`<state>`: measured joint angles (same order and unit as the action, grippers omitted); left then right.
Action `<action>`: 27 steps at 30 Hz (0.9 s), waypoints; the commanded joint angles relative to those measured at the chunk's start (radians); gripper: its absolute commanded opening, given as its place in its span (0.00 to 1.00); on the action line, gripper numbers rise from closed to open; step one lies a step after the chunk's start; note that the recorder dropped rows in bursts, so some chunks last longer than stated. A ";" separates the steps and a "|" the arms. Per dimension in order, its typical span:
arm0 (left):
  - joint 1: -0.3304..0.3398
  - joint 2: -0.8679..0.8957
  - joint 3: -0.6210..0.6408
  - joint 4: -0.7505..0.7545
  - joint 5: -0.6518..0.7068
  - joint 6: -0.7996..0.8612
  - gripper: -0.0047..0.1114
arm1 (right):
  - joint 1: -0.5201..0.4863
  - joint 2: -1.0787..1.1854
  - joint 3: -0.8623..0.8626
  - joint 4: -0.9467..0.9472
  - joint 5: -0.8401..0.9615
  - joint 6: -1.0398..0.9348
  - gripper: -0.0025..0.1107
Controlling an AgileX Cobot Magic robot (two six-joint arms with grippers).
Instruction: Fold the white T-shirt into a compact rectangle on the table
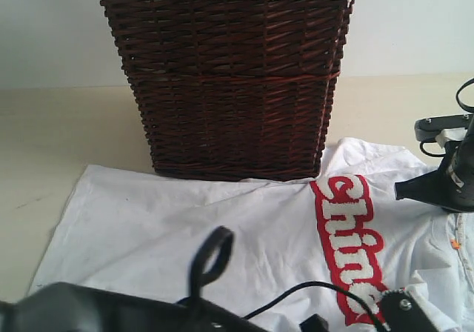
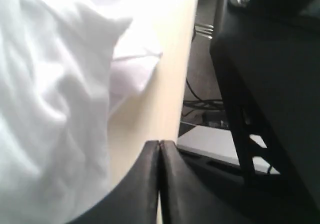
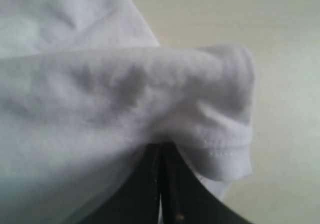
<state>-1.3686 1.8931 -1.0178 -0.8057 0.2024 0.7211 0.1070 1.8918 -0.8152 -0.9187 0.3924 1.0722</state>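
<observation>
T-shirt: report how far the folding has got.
Done: nothing folded; the T-shirt lies spread out on the table. In hand: the right hand is shut at a bunched hem, apparently pinching it; the left hand is shut, empty, beside the cloth. Left: every fold into a rectangle.

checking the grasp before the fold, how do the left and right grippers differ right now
The left gripper sits beside the white T-shirt, tips over bare table; the right gripper has cloth bunched against its tips. The left's tips show whole; the right's are partly covered. Both are shut.
</observation>
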 commanded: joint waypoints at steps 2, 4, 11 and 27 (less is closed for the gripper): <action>0.005 0.146 -0.152 0.007 -0.021 -0.013 0.04 | -0.003 0.029 0.013 0.051 -0.039 -0.007 0.02; 0.020 0.173 -0.180 0.007 -0.023 -0.025 0.04 | -0.003 0.029 0.013 0.056 -0.051 -0.007 0.02; 0.144 0.196 -0.194 0.009 0.032 -0.141 0.04 | -0.003 0.029 0.013 0.064 -0.082 -0.007 0.02; 0.079 0.240 -0.195 0.027 0.272 -0.154 0.04 | -0.003 0.029 0.013 0.075 -0.092 -0.022 0.02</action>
<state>-1.2589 2.1118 -1.2218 -0.7905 0.3717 0.5759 0.1048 1.8918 -0.8152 -0.8882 0.3389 1.0642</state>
